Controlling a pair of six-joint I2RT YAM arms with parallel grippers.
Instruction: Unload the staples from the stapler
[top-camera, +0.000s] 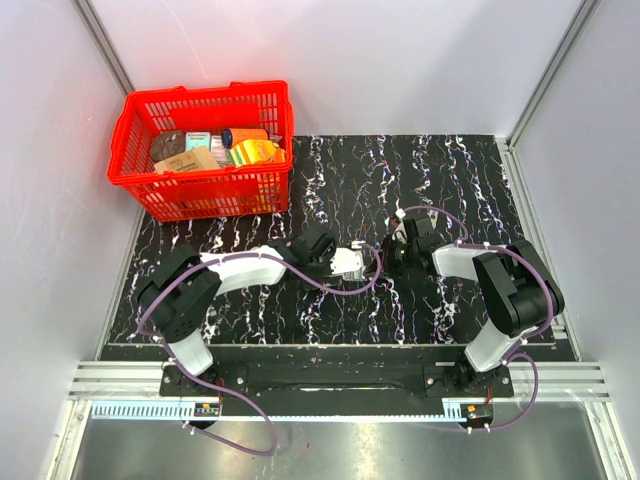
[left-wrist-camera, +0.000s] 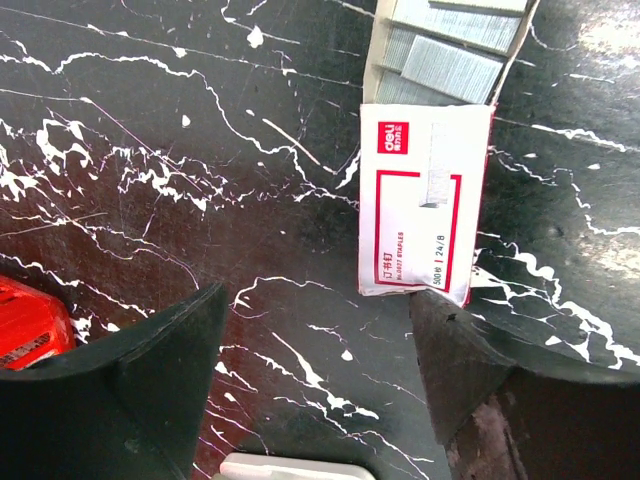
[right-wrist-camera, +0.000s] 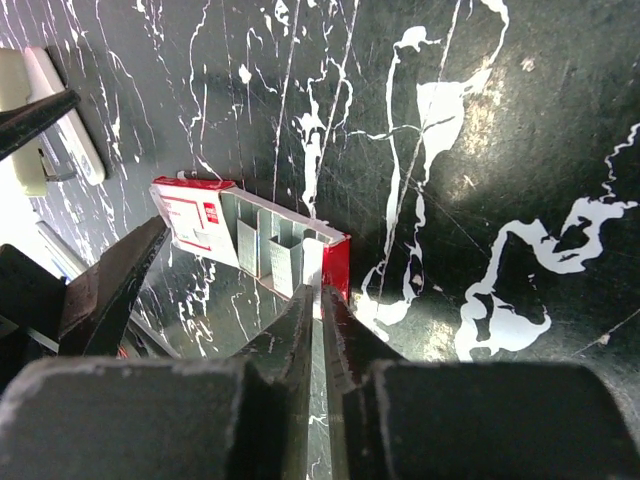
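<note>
Partly cropped — staple box (left-wrist-camera: 425, 200) lies beyond the left gripper (left-wrist-camera: 315, 310).

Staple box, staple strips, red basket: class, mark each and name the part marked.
staple box (left-wrist-camera: 425, 200), left wrist view, white printed sleeve.
staple strips (left-wrist-camera: 455, 65), left wrist view, one grey strip.
red basket (top-camera: 215, 195), top external view, front wall.

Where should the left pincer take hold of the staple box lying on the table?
Grip the white sleeve across its two long sides, coming straight down. It lies flat, narrower than the open left pincer; the tray end exposes staple strips.
</note>
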